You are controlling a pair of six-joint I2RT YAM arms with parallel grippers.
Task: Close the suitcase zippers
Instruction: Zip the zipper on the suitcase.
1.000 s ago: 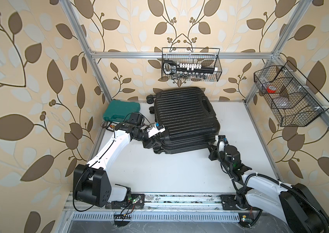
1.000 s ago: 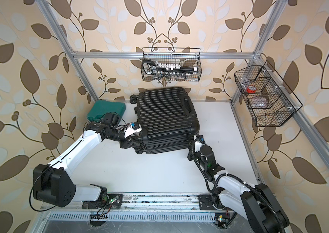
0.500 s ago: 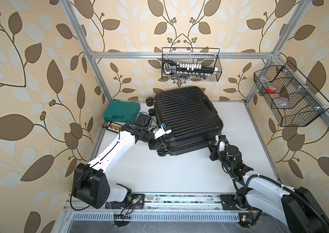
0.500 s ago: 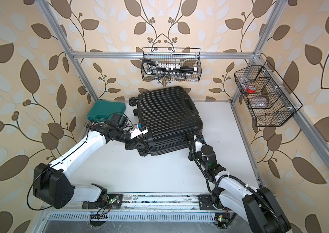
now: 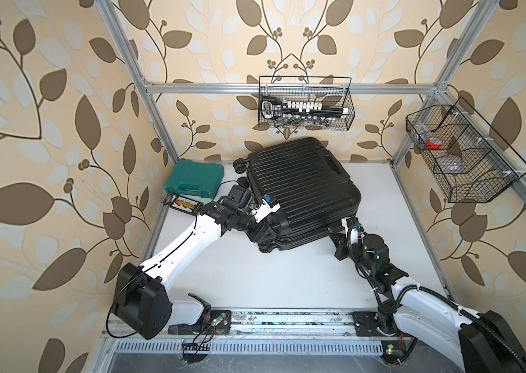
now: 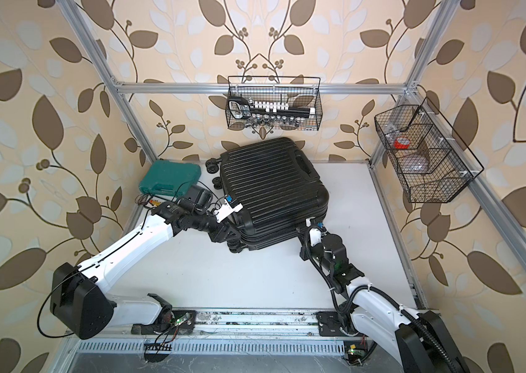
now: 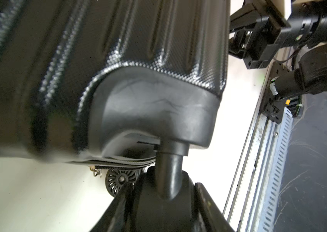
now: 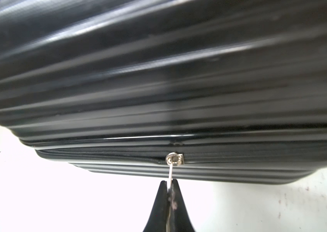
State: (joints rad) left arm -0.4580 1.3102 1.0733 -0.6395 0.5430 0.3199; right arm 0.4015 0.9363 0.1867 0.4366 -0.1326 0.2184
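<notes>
One black ribbed suitcase (image 5: 300,181) lies flat. The right gripper (image 8: 168,182) pinches a silver zipper pull (image 8: 171,170); the left gripper (image 7: 163,186) clamps one wheel (image 7: 158,213).

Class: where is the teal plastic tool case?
In both top views the teal plastic case lies in the far left corner, beside the ribbed black suitcase.

The table (image 5: 271,277) lies open in front; suitcase (image 5: 300,184) and teal case (image 5: 195,179) block the back.

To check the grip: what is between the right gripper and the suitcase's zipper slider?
Only the thin silver pull tab: it runs from the slider into the shut right gripper, which pinches its end. The right wrist view shows this.
</notes>
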